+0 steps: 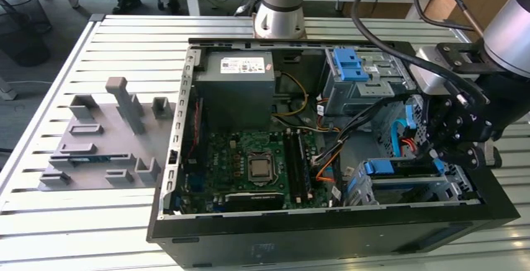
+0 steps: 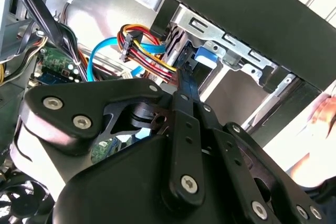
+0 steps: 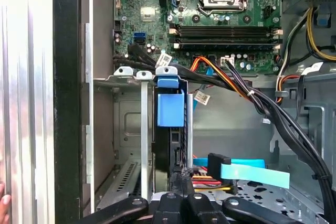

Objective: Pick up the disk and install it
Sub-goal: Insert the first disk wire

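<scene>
While the gripper [image 3: 181, 184] sits low inside the computer case [image 1: 331, 234], its black fingers look drawn together at the rear edge of the disk [image 3: 170, 129], though whether they actually pinch it cannot be told. In the first wrist view the disk stands on edge in the metal drive cage [image 3: 126, 114], long axis running from the gripper toward the motherboard [image 3: 210, 30], blue bracket end farthest away. Most of its body is hidden by the cage and cables [image 3: 252, 98].

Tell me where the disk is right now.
The disk stands on edge in the metal drive cage in the first wrist view, below the motherboard, with the gripper at its rear edge beside the coloured cables.
</scene>
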You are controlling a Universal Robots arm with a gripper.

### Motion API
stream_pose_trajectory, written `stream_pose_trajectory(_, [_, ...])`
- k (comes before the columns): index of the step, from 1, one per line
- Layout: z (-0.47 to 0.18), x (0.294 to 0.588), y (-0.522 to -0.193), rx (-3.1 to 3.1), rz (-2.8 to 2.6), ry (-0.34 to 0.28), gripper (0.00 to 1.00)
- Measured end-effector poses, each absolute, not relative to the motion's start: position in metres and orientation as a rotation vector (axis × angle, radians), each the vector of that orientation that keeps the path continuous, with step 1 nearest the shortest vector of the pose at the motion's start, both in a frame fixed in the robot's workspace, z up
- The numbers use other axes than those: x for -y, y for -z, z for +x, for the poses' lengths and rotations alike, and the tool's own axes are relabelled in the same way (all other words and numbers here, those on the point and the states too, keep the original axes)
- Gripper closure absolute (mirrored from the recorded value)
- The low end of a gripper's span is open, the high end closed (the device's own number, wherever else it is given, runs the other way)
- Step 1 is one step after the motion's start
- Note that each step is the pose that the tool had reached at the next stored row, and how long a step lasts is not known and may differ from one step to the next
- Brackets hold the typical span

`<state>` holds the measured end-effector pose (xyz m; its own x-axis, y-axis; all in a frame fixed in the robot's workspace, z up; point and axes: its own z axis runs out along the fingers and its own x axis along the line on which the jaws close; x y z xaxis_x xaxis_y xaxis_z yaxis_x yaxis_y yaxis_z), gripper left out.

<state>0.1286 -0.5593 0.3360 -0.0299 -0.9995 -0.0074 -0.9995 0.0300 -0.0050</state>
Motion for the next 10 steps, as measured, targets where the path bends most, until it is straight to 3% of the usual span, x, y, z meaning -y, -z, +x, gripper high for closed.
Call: stream_pose_trajectory(10, [0.13, 0.5594, -0.3328, -2.248, -2.182, -0.002, 0.89])
